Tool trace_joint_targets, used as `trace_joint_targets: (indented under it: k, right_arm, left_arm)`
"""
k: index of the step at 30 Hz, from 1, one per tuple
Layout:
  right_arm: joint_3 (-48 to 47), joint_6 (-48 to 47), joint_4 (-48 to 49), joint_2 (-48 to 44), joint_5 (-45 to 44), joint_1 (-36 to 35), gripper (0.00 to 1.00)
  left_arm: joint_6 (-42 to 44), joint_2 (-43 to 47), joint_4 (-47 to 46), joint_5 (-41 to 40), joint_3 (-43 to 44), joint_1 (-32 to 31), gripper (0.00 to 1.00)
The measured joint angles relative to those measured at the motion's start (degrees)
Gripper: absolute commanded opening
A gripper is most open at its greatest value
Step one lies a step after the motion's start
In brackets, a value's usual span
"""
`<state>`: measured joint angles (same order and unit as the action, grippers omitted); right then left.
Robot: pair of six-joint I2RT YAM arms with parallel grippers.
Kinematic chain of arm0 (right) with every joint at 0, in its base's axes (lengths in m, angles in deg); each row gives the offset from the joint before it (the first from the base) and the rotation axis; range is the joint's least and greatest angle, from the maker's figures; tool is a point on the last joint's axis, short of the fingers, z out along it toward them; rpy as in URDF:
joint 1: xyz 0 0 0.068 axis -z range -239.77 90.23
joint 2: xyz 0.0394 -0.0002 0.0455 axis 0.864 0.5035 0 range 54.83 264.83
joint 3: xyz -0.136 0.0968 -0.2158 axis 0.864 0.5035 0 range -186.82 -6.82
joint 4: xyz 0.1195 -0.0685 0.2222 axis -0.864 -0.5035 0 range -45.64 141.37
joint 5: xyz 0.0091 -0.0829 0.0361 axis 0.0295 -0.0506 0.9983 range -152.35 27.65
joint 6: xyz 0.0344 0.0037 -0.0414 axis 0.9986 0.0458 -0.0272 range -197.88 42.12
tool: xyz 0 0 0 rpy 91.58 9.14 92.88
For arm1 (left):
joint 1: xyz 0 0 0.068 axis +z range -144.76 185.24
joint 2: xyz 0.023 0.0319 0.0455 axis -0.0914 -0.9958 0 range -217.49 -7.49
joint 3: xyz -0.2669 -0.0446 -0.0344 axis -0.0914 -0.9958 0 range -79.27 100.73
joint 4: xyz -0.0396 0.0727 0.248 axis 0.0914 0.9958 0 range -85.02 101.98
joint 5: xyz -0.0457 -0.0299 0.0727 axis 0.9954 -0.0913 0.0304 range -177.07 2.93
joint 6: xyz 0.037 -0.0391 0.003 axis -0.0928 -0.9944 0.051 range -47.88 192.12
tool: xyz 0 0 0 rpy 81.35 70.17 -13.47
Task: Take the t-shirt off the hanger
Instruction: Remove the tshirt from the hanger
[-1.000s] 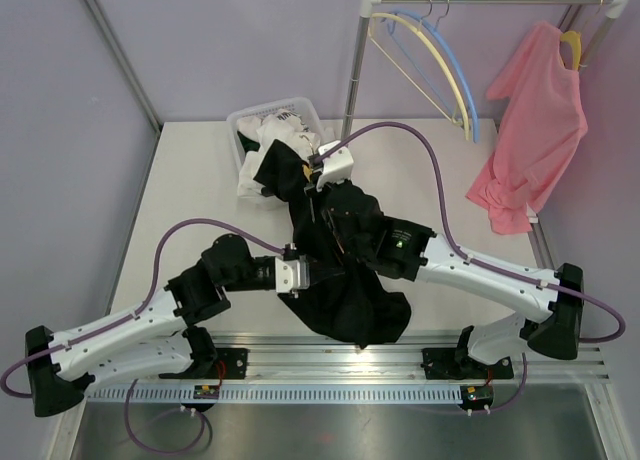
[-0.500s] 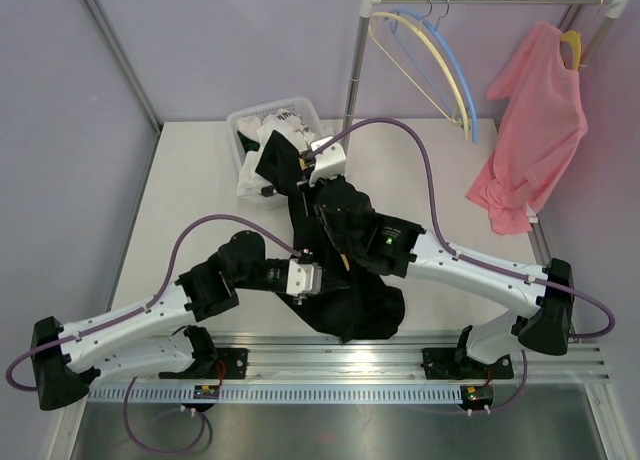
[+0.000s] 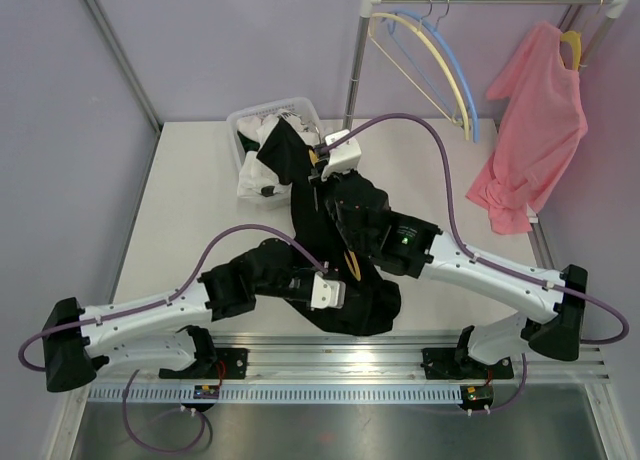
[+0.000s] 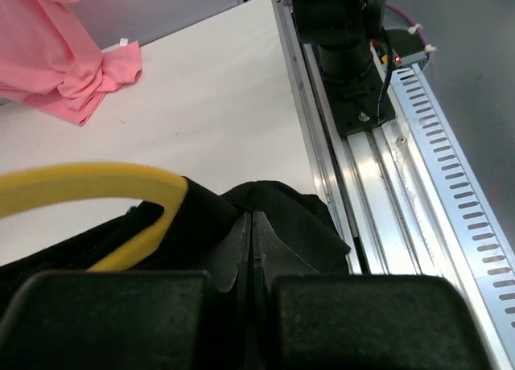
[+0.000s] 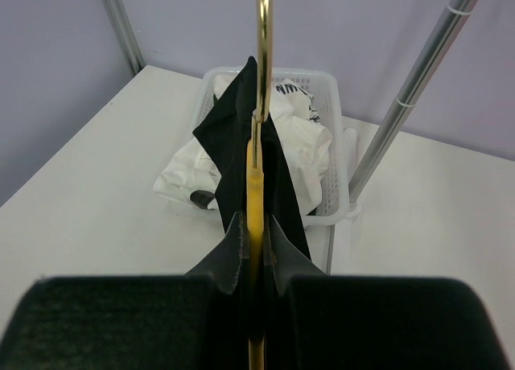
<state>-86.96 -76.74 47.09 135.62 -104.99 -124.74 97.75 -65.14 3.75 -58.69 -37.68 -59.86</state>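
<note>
Only close-up, right gripper (image 5: 255, 225) clamping hanger (image 5: 261, 80), overhead mostly black t-shirt (image 3: 375, 305)

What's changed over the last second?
The left gripper, shut on the black t-shirt, moved right and toward the near edge, dragging the cloth with it. The right gripper kept its grip on the yellow hanger by the basket, barely shifting. The pink shirt hangs as before.

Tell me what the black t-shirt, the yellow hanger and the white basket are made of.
The black t-shirt: soft matte fabric, likely cotton knit; it drapes limply. The yellow hanger: probably plastic, smooth, slightly glossy. The white basket: likely moulded plastic, slotted walls.
</note>
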Motion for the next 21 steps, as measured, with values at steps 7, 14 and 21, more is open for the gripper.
trace_joint_targets:
  k: [7,14,21]
  right_arm:
    - [0.0,-0.3,-1.2,-1.9,0.0,0.2,0.0]
    - [2.9,0.0,-3.1,-7.6,0.0,0.3,0.0]
    - [7.3,2.0,-5.4,-17.5,1.0,0.6,0.0]
  left_arm:
    - [1.6,-4.2,-1.9,-4.2,-1.6,-0.1,0.0]
    - [1.8,-2.3,-3.3,-9.9,-4.3,-0.3,0.0]
    - [1.1,5.4,-6.1,-18.3,-6.6,0.6,0.0]
